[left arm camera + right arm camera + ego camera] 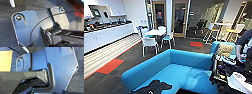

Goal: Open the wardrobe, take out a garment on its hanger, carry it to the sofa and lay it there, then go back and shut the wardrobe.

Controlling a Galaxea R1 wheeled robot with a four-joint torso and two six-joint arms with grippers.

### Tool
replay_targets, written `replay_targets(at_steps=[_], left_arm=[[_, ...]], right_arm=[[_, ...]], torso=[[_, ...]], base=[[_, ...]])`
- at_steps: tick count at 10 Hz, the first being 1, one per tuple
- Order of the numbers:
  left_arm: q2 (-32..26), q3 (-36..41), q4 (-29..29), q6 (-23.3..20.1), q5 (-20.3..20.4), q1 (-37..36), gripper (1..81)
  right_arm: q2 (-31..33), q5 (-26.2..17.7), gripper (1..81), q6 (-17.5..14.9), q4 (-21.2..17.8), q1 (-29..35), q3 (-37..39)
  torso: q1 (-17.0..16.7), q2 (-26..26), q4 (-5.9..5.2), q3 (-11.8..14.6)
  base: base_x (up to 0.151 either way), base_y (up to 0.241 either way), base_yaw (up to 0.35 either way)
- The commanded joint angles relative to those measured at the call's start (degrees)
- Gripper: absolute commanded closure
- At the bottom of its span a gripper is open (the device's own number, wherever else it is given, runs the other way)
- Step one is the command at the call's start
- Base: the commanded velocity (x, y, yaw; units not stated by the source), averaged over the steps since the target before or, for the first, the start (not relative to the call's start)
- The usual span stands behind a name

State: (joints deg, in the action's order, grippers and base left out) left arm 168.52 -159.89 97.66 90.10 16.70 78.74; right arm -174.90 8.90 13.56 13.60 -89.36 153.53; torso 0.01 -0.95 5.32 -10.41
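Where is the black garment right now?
In the head view the garment lies on the seat of the blue sofa, at the sofa's left end near the picture's lower edge.

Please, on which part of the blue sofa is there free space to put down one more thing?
The sofa is mostly bare: the broad seat between the black garment at its near left end and the right corner is free. The far right is crowded, where a patterned cushion and a person's control rig stand.
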Motion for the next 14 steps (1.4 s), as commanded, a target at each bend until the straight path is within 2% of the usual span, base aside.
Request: replay_targets(at_steps=[1, 6, 14], left_arm=[[-0.64, -0.34, -0.19, -0.19, -1.41, -2.32, 1.0], [-0.64, -0.34, -0.10, -0.19, -1.50, -2.40, 1.0], [-0.46, -0.34, 0.25, -0.19, -2.11, -2.32, 1.0]], right_arm=[[-0.21, -3.19, 1.0, -0.02, 0.37, 1.33, -0.08], [-0.21, -3.10, 1.0, 0.07, 0.37, 1.24, 0.45], [-0.30, -3.10, 1.0, 0.07, 0.37, 1.15, 0.45]], torso=[[0.00, 0.00, 0.00, 0.00], [0.00, 0.00, 0.00, 0.00], [0.02, 0.00, 0.00, 0.00]], base=[[0.000, 0.000, 0.000], [0.000, 0.000, 0.020], [0.000, 0.000, 0.155]])
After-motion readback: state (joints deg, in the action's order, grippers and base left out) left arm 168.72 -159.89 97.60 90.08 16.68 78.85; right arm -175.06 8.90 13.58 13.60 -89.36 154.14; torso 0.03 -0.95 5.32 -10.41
